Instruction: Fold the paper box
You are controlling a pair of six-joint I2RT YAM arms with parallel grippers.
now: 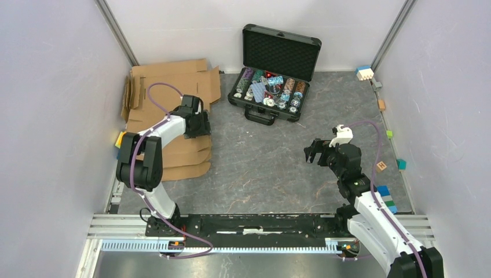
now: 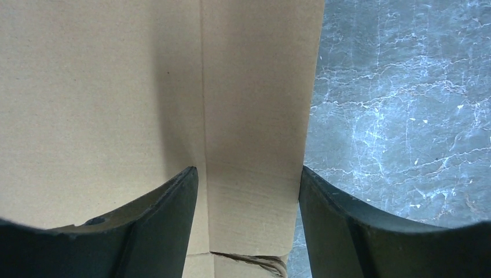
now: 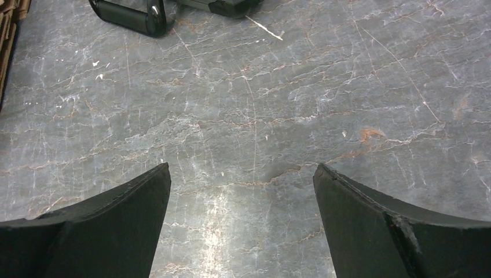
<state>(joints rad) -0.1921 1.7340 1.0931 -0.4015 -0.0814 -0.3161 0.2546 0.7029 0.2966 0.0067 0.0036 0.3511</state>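
The paper box (image 1: 173, 81) lies flat and unfolded at the table's far left, plain brown cardboard with creased flaps. My left gripper (image 1: 200, 124) is down on its right-hand edge. In the left wrist view, a narrow strip of the paper box (image 2: 255, 116) runs between the open fingers of the left gripper (image 2: 249, 174). The right fingertip (image 2: 315, 191) is against the strip's outer edge, and the left one rests on the cardboard beside a crease. My right gripper (image 1: 312, 152) hovers open over bare table at the right, and the right wrist view shows the right gripper (image 3: 243, 171) with nothing between its fingers.
A black hard case (image 1: 272, 87) stands open at the back centre, foam-lined and filled with colourful chips; its handle (image 3: 130, 14) shows in the right wrist view. Small coloured blocks (image 1: 385, 197) lie along the right wall, and another block (image 1: 365, 72) sits in the far right corner.
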